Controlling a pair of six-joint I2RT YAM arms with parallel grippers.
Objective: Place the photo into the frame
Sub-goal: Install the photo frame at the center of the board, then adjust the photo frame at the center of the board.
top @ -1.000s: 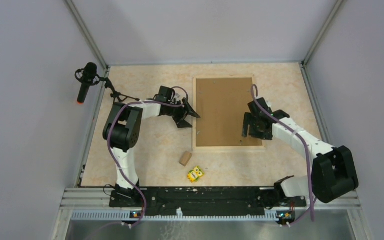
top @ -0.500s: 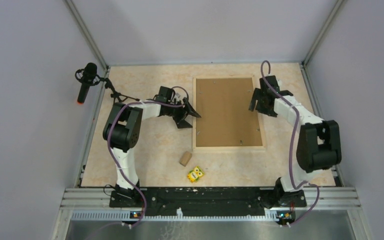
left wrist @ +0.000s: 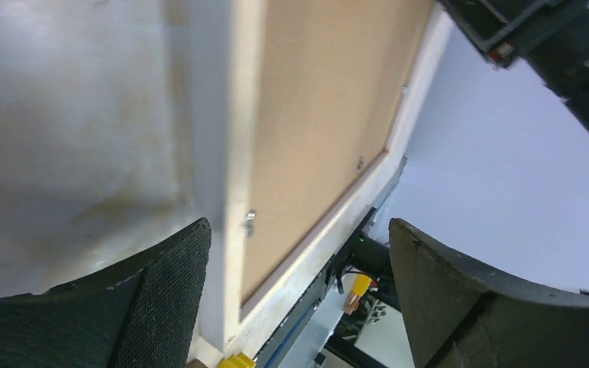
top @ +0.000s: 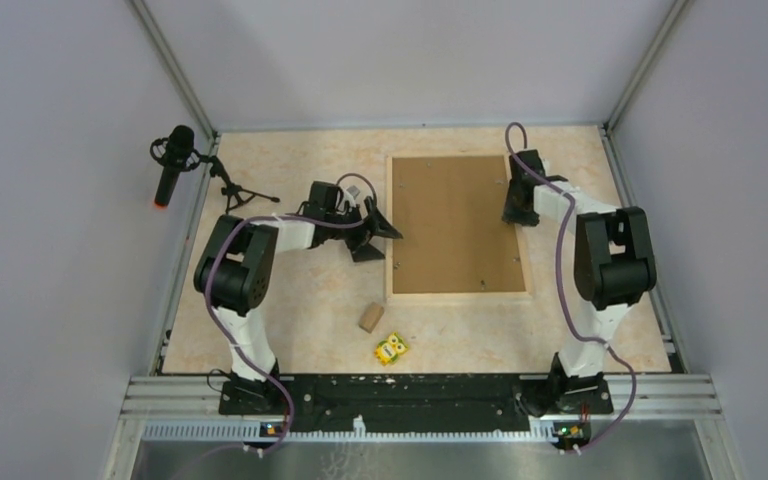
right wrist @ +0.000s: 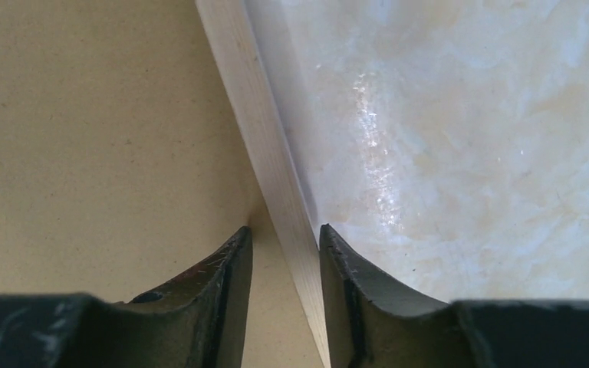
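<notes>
Pale-wood frame (top: 460, 297) lies face-down, far-centre on worktop (top: 290, 160), brown backing board (top: 455, 220) seated inside; photo not visible. Right gripper (right wrist: 285, 234) is closing on right rail. Left gripper (left wrist: 299, 230) spread wide beside left rail. Advice: grip both rails and lift level.

You have: brown backing board (top: 455, 222) lying flat on marbled table (top: 280, 150) | microphone (top: 172, 165) on its stand at left edge | tan block (top: 369, 318) near yellow owl toy (top: 391, 348)
</notes>
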